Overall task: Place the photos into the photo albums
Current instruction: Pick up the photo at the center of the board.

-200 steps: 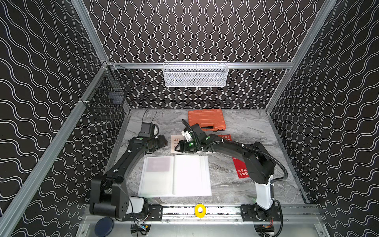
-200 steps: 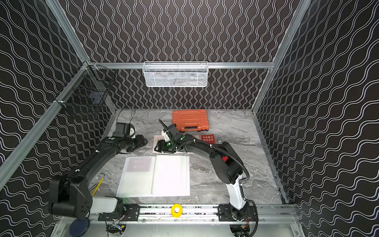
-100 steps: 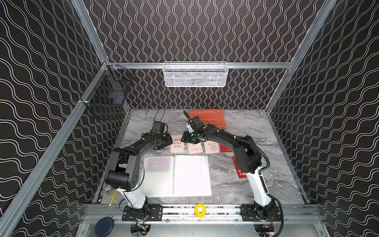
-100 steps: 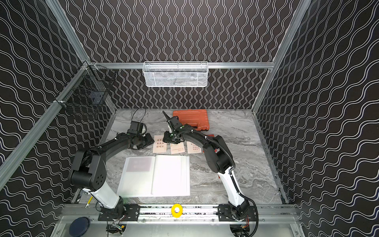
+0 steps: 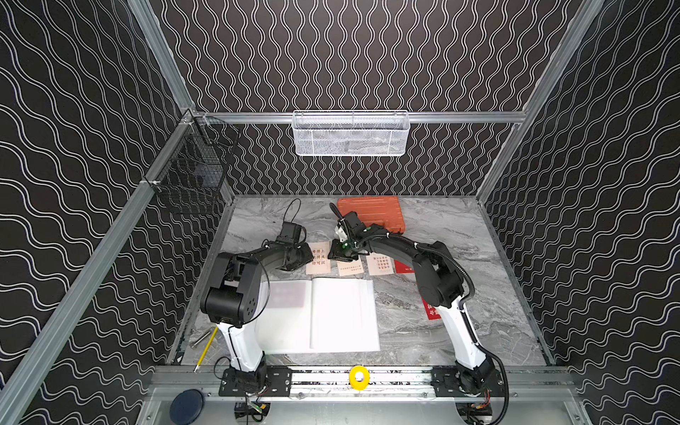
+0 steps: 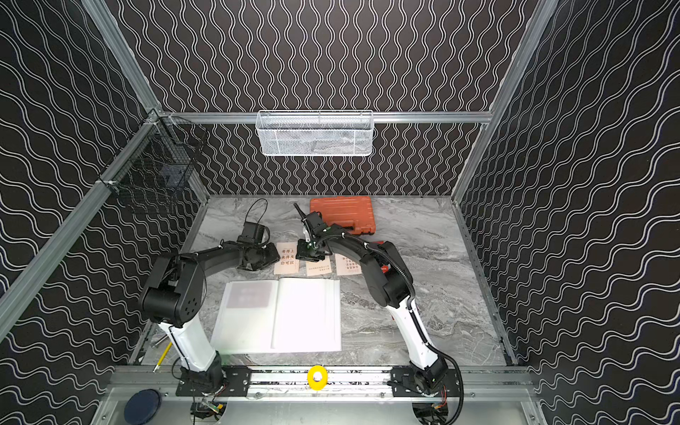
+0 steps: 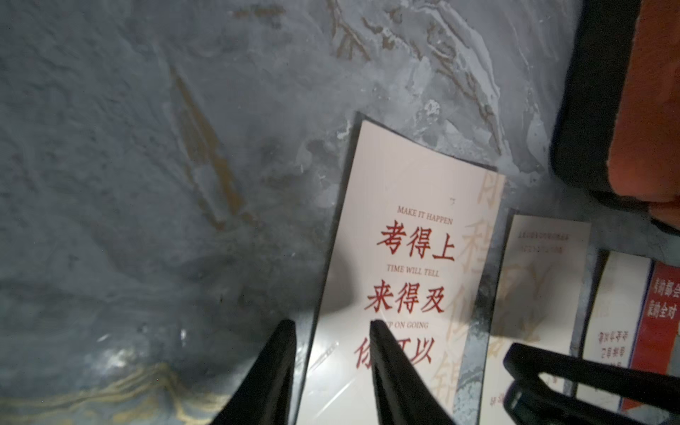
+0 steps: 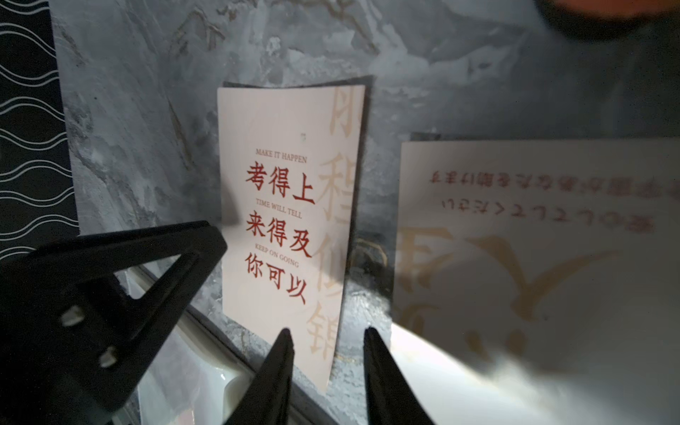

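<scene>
The photo album (image 5: 342, 316) lies open at the table's front middle, with a faint reddish photo (image 5: 290, 294) under its left page. Behind it lie three cream photos (image 5: 318, 257) (image 5: 349, 268) (image 5: 381, 263) in a row. Two red photos (image 5: 404, 266) (image 5: 430, 312) show partly beside my right arm. My left gripper (image 7: 333, 325) is open, its fingertips straddling the left edge of the leftmost cream photo (image 7: 412, 257). My right gripper (image 8: 327, 333) is open too, straddling that same photo's (image 8: 287, 206) right front corner. Both grippers (image 5: 307, 255) (image 5: 336, 254) sit low at the table.
An orange tool case (image 5: 371, 217) lies close behind my right wrist. A white mesh basket (image 5: 349, 134) hangs on the back wall and a black wire basket (image 5: 191, 176) on the left wall. A yellow pencil (image 5: 206, 347) lies at the front left.
Both arms have dropped toward the row of cards. The left gripper moved right up to the leftmost cream photo. Both pairs of jaws have narrowed.
</scene>
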Robot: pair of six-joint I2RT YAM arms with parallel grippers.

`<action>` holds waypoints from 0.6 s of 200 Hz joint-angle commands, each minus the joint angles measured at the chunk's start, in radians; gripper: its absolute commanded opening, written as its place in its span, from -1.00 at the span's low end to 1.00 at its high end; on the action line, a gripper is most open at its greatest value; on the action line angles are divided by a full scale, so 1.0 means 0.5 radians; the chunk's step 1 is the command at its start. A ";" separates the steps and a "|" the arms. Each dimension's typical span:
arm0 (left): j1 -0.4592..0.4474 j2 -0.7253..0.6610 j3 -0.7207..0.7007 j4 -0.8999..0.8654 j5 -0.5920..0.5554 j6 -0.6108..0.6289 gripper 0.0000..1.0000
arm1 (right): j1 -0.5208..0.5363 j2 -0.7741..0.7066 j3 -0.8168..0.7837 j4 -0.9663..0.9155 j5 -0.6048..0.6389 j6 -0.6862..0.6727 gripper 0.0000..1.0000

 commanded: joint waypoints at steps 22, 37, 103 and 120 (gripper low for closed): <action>-0.022 0.045 -0.005 0.003 -0.020 -0.003 -0.20 | -0.001 0.028 -0.012 0.011 -0.062 0.006 -0.31; -0.032 0.054 -0.014 0.004 -0.013 -0.010 -0.20 | -0.001 0.030 -0.038 0.030 -0.084 0.014 -0.30; -0.057 0.018 -0.064 0.003 0.001 -0.045 -0.21 | -0.001 0.054 -0.050 0.095 -0.151 0.055 -0.27; -0.059 0.007 -0.073 0.004 0.005 -0.046 -0.21 | -0.006 0.065 -0.050 0.112 -0.168 0.076 -0.26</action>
